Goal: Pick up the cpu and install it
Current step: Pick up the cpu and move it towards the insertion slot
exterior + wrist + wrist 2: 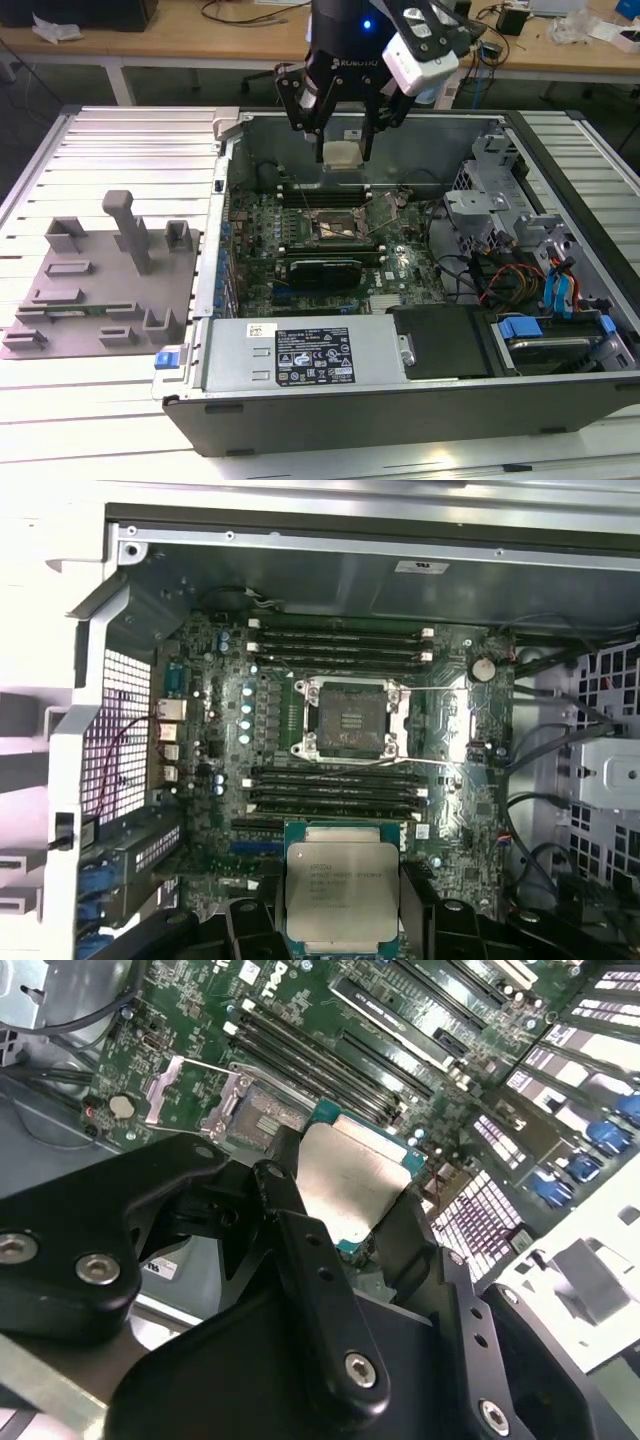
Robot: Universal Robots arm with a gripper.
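1. You have the cpu (340,895) held in the air above the motherboard (215,710), silver top facing the first wrist view.
2. Your pincer (345,148) is closed on the cpu, with a finger (300,1250) pressed against each of two opposite edges.
3. Your arm comes down from above, and the pincer points straight down into the open computer case (330,410).
4. The open socket (338,222) lies on the board below the cpu, toward the case's far wall in the exterior view.
5. A grey fixture plate (100,290) rests on the surface (100,140) at the exterior view's left, well apart.
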